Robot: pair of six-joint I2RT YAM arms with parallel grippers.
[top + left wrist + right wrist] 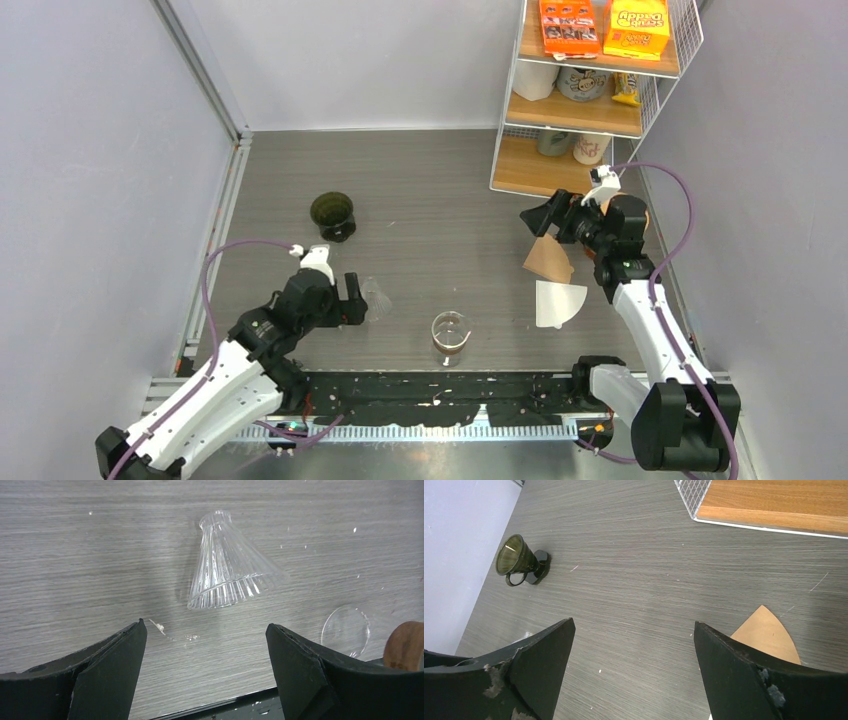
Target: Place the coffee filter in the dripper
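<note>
Beside the wire shelf lie a brown filter and a white filter. A dark dripper stands far left, a glass carafe in front. The right gripper hangs over the brown filter, fingers wide, empty. The left gripper — also spread — faces a clear dripper on its side.

This is looking like a robotics lab's test cell rather than a real kitchen: plain pale walls and an aluminium frame are enclosing a grey wood-grain table, with a purple cable looping back from the right gripper. Just beyond that gripper, a wire shelf is holding mugs and snack boxes like a small pantry.
</note>
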